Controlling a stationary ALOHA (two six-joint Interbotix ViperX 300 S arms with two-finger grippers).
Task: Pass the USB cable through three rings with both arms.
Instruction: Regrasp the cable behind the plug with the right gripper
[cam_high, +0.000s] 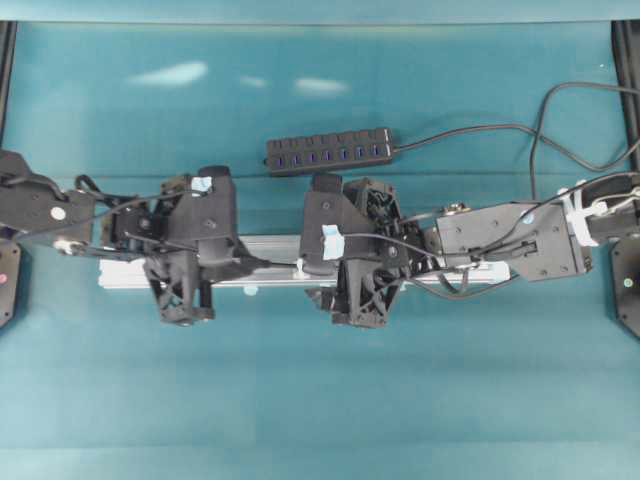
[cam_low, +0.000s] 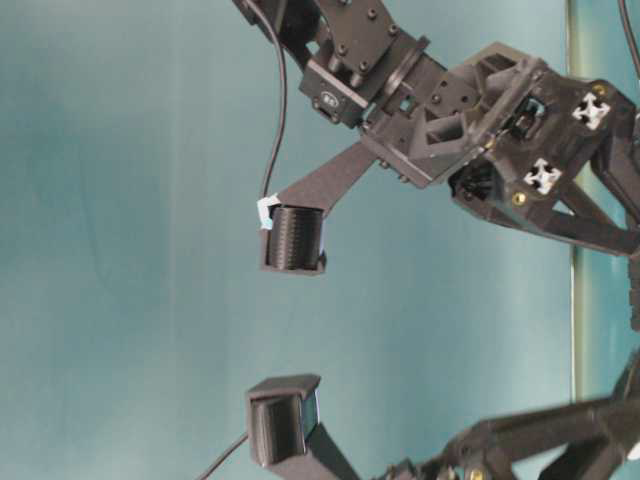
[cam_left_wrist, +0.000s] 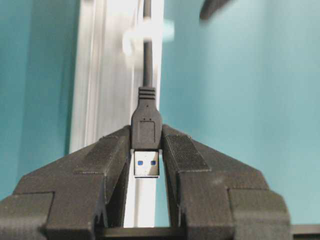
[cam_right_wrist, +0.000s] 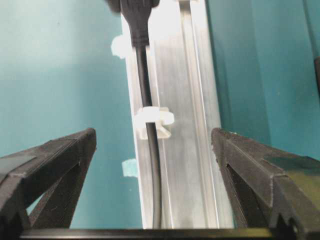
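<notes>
Teal surface, overhead view: the table carries a silver rail lying left to right across the middle, mostly covered by the two arms.
Overhead, left gripper: it sits over the left part of the rail, pointing right; the arm's body hides the rail beneath it.
Overhead, right gripper: it reaches in from the right over the rail's middle, a pale tape patch on its finger; one whitish ring shows between the two grippers.
Overhead, surroundings: a black hub with blue sockets lies behind the rail, well apart from it, its cord running off to the right.
Table-level view: two ribbed black fingertips stand wide apart against the teal backdrop; rail and rings do not show here.
Left wrist view: the left gripper is clamped on the plug of the USB cable, metal end with blue insert facing the camera; the cord runs away along the rail and through a blurred whitish ring.
Right wrist view: the right gripper has its jaws spread wide on either side of the rail, holding nothing. The cable lies along the rail and passes through a ring; two light-blue feet peek out at the rail's left edge.
</notes>
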